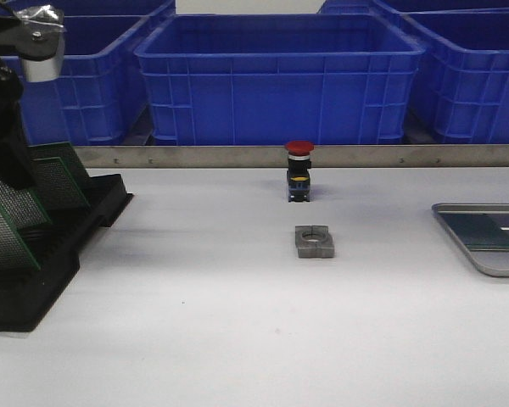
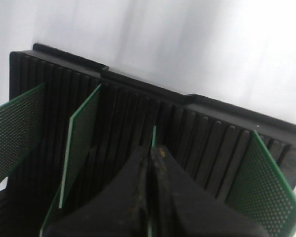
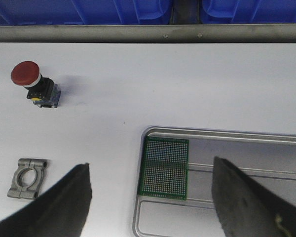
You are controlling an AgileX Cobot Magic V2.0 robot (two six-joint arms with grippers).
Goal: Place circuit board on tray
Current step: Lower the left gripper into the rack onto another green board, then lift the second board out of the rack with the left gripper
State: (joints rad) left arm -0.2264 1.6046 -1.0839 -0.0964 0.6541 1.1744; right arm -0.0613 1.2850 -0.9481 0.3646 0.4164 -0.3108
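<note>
At the far left the black slotted rack (image 1: 51,246) holds several green perforated boards on edge, each kept upright by its slot so that a top edge stands free for gripping. The left gripper (image 2: 150,153) is down among them. Its fingers are pressed together on the thin top edge of one circuit board (image 2: 154,136) standing in a middle slot, seemingly to lift it straight up. Neighbouring boards (image 2: 81,143) stand in slots on both sides, close enough to catch if the lift is not vertical.

Mid-table, a red-capped push button (image 1: 299,170) stands near the metal rail (image 1: 237,156), and a small grey metal clamp (image 1: 313,241) lies just in front of it. Both sit between rack and tray, though low, so a raised carry should pass over them. Blue bins (image 1: 280,76) line the back.

At the right the tray (image 3: 227,136) lies flat with one board (image 3: 164,167) already resting inside near its end. The right gripper (image 3: 150,197) hovers above it, fingers spread wide and holding nothing.
</note>
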